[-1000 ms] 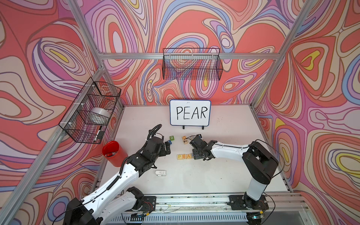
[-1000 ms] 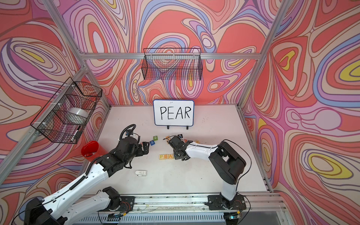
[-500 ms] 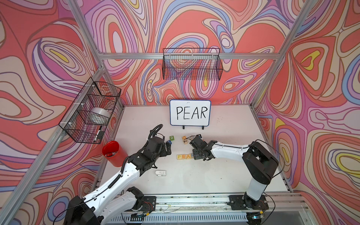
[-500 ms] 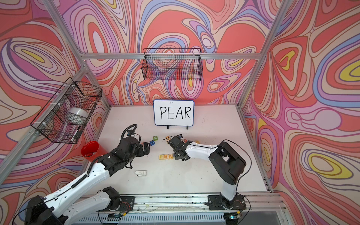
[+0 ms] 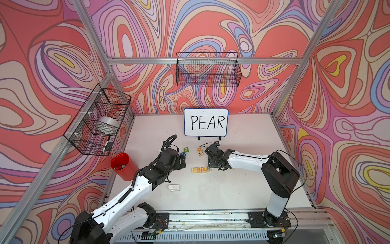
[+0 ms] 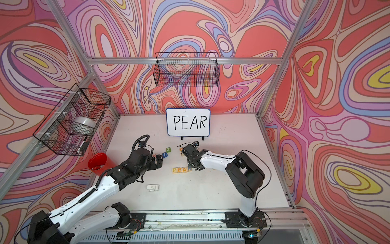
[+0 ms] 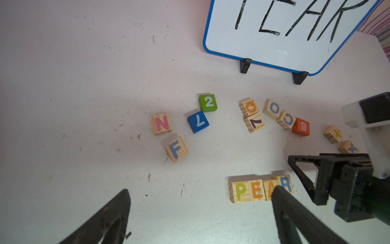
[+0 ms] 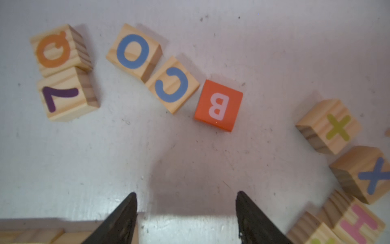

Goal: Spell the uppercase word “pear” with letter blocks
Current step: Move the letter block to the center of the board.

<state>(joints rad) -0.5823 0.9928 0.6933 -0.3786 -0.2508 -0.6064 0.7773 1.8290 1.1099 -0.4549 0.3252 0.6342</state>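
Observation:
Four pale-wood letter blocks (image 5: 201,169) lie side by side on the white table, reading P (image 7: 240,190), E (image 7: 257,189), A (image 7: 268,186), R (image 7: 286,183); both top views show the row (image 6: 182,169). My left gripper (image 7: 200,189) is open and empty, hovering left of the row (image 5: 182,161). One of its fingers (image 7: 280,202) covers part of the A and R. My right gripper (image 8: 186,193) is open and empty just to the right of the R block (image 5: 211,165), its fingers around bare table.
A whiteboard (image 5: 205,125) reading PEAR stands behind. Loose blocks lie between it and the row: N (image 7: 161,123), F (image 7: 176,149), blue 7 (image 7: 198,122), green 2 (image 7: 208,102), O (image 8: 133,51), C (image 8: 172,84), orange B (image 8: 218,105), X (image 8: 335,127). A red cup (image 5: 123,165) and a small white object (image 5: 174,187) lie left and front.

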